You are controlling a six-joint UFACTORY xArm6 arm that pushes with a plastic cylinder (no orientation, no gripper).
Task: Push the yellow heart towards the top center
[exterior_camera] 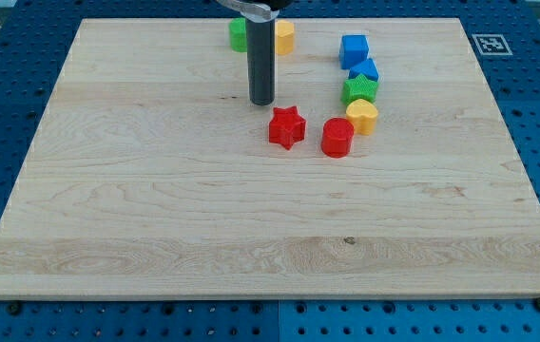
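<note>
The yellow heart [362, 116] lies right of centre in the upper half of the wooden board [156, 209]. It touches the green star [359, 90] above it and sits close to the red cylinder [337, 137] at its lower left. My tip [262, 102] rests on the board well to the left of the yellow heart and just up-left of the red star [287, 127]. The rod rises out of the view's top.
A yellow hexagon block [284, 37] and a green block [238, 34], partly hidden by the rod, sit at the top centre. A blue cube [354, 49] and another blue block [365, 69] stand above the green star. A marker tag [490, 44] is off the board's top right corner.
</note>
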